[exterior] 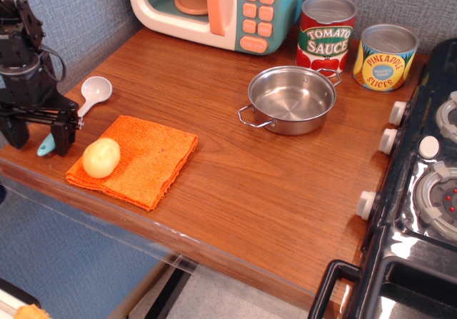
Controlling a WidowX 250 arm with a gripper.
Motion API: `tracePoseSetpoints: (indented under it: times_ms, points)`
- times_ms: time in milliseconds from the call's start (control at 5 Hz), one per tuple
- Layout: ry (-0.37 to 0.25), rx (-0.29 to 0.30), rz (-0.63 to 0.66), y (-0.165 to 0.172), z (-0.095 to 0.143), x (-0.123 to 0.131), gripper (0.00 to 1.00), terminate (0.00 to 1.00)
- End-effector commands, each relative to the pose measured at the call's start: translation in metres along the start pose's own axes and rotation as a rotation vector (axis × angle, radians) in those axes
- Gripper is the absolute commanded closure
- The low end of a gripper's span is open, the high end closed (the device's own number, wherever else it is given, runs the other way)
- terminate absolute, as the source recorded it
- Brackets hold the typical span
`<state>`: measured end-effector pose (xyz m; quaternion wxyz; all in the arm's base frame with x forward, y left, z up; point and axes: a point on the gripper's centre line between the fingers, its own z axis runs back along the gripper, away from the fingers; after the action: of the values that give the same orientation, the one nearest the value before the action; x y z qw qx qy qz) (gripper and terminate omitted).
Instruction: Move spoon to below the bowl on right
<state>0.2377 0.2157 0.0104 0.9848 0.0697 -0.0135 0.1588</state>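
Observation:
The spoon (95, 88) lies at the table's left edge, its round pale bowl pointing up-right and its light blue handle end toward the front left. My gripper (39, 138) is open and lowered over the handle end, with one black finger on each side of it; most of the handle is hidden behind the gripper. The blue tip shows between the fingers (64, 135). The bowl (291, 99), a shiny steel pot with two wire loop handles, stands empty at the table's middle right, far from the gripper.
An orange cloth (146, 158) with a yellow ball-like object (101, 157) lies just right of the gripper. A toy microwave (218, 5), a tomato sauce can (326, 32) and a pineapple can (385, 56) stand at the back. A stove (428, 190) borders the right.

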Motion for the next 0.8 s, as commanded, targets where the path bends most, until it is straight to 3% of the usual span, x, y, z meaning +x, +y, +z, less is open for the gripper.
tracePoseSetpoints:
  times_ms: [0,400,600]
  points:
    - [-0.017,0.009,0.013,-0.001,0.002,0.005,1.0,0.0]
    - [-0.023,0.009,0.002,-0.005,0.004,0.007,1.0,0.0]
    - [-0.07,0.016,0.018,-0.003,0.022,0.01,1.0,0.0]
